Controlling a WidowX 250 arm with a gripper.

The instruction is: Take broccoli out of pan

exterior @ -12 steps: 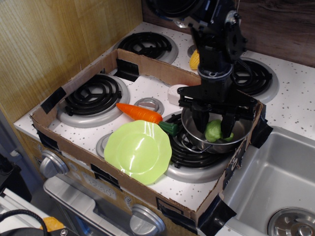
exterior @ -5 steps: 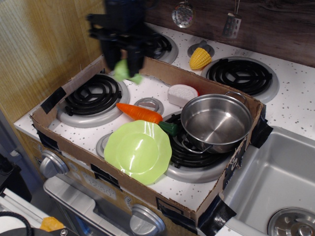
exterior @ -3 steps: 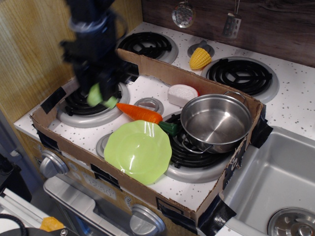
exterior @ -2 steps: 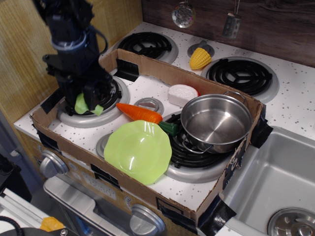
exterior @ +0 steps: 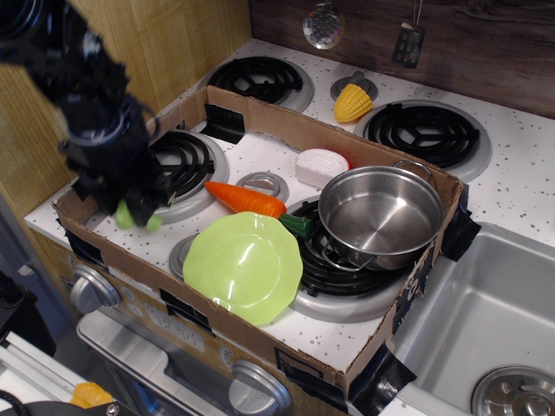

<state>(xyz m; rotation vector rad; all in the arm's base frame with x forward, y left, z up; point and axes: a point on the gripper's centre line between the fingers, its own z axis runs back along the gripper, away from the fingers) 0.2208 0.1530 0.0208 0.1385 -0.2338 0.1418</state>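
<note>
Lumpy green broccoli clamped in blurred black gripper, apart from shiny round steel pan

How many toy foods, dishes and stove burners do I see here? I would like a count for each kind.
Toy foods: 4 (broccoli, carrot, corn, white-and-red piece)
Dishes: 2 (pan, plate)
Burners: 4
Total: 10

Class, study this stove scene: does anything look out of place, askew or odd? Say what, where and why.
The cardboard box is odd: it sits on the stovetop, walling in two burners, taped at its corners. A carrot lies loose on the stovetop inside it, tip left. The pan is empty; the hand holds the broccoli near the box's front-left corner.
</note>
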